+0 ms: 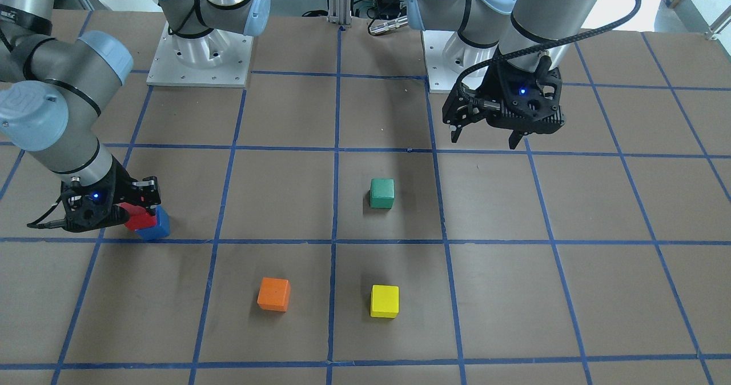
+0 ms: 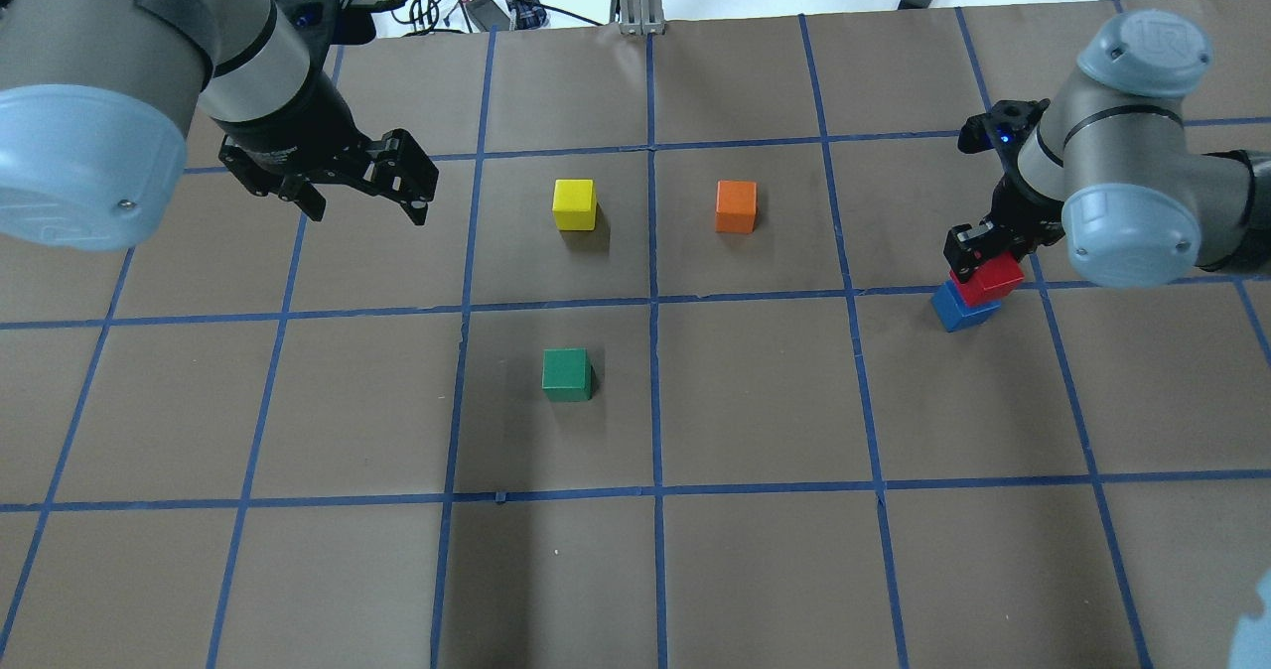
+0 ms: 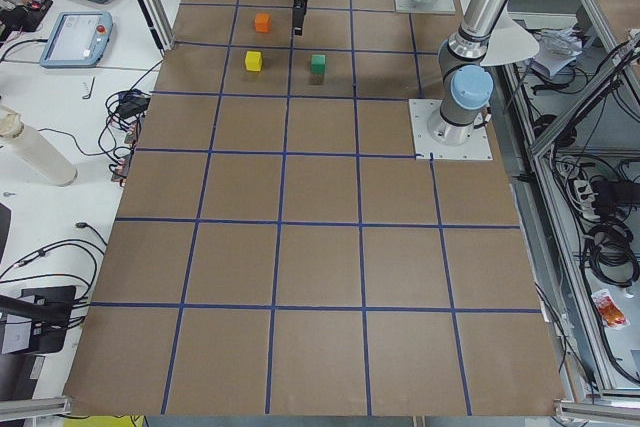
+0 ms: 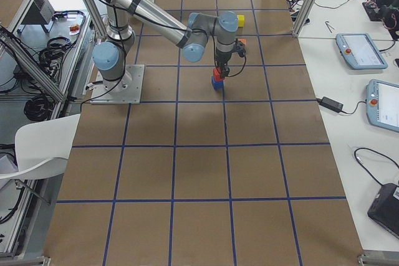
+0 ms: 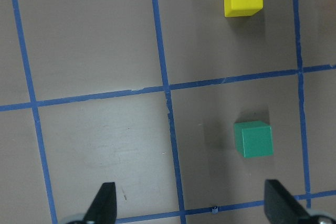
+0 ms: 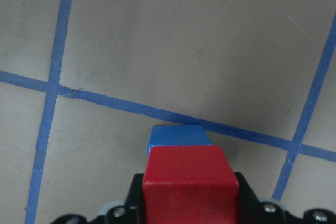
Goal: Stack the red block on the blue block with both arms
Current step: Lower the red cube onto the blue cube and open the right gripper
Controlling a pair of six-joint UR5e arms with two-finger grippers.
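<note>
The red block [image 1: 140, 219] is between the fingers of my right gripper [image 1: 135, 211], which is shut on it. It sits directly over the blue block [image 1: 156, 229], slightly offset, and looks in contact with it. The pair also shows in the overhead view, with the red block [image 2: 989, 280] on the blue block [image 2: 956, 310], and in the right wrist view, with the red block [image 6: 189, 182] in front of the blue block [image 6: 178, 136]. My left gripper [image 2: 367, 195] is open and empty, raised above the table far from the stack. Its fingertips [image 5: 106, 199] frame bare table.
A green block [image 2: 566, 374] lies near the table's middle. A yellow block [image 2: 574, 203] and an orange block [image 2: 736, 206] lie side by side farther out. Blue tape lines grid the brown table [image 2: 755, 570]. The arm bases stand at the robot's edge.
</note>
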